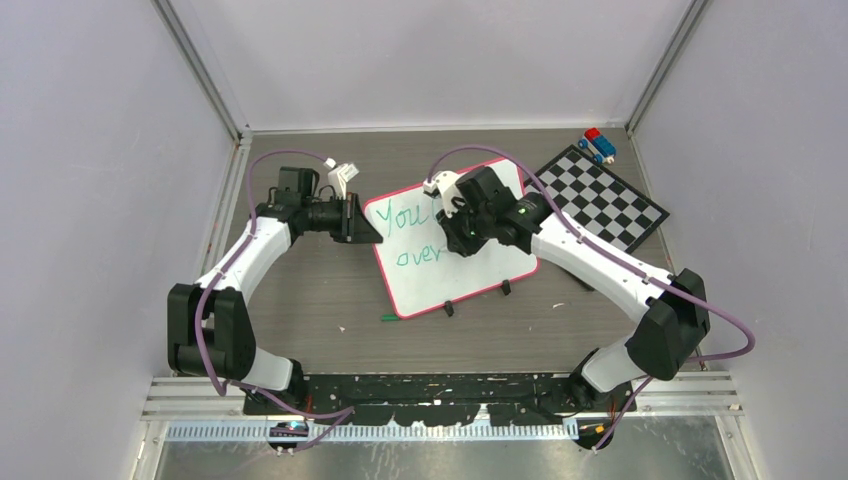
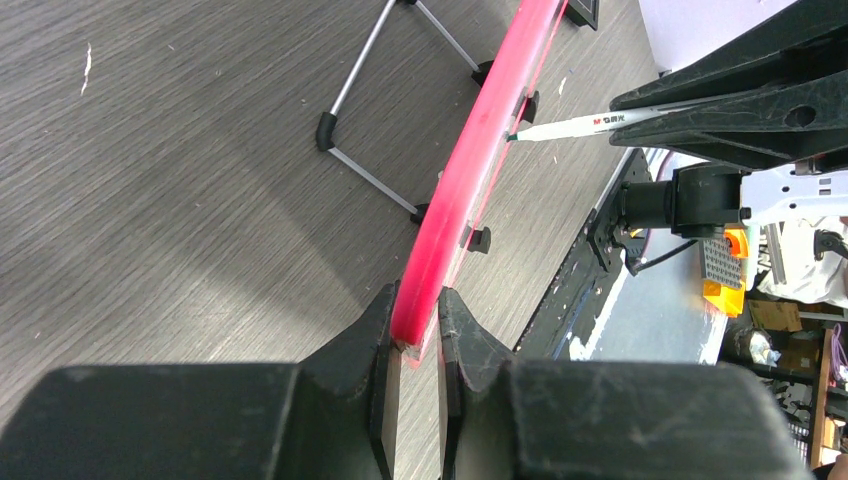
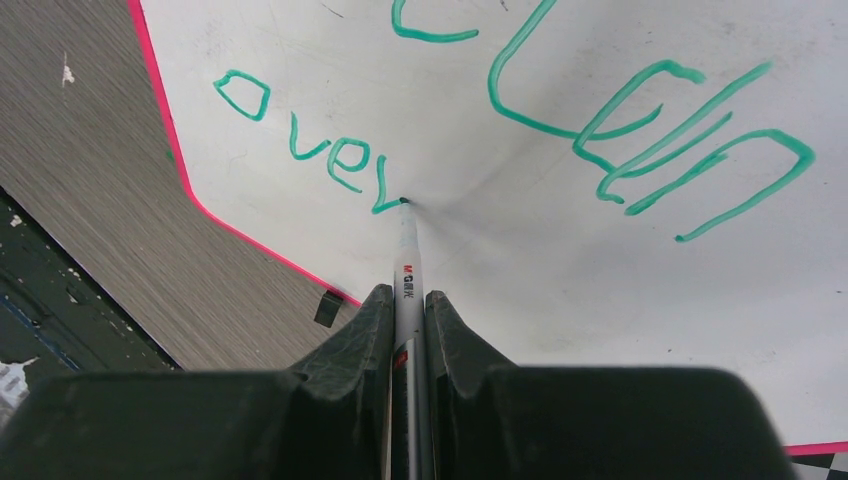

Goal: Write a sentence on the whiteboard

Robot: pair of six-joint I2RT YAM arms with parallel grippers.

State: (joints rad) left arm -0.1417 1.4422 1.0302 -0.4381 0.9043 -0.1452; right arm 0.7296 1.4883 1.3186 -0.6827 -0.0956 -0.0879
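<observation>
One whiteboard [image 1: 470, 275] mid-bench [image 1: 300, 300], two black clips [image 1: 450, 309] on its near edge. Left pincer [image 2: 415, 330] clamped on the board's left rim. Right pincer [image 3: 405, 300] tight on one marker [image 3: 408, 260], tip touching the board after "over". The sentence [image 1: 398, 214]: two green lines, "You can" and "over". From above the right arm hides "can". One checkered board [image 1: 600, 200] far right, with two tiny toys [image 1: 598, 143] beside it, too small to identify.

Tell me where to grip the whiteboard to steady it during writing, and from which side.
Grip the thin pink rim of the whiteboard at its left edge, coming in from the left, one finger on each face. That edge sits raised off the table and clear of the marker; the left tool clamps there.
</observation>
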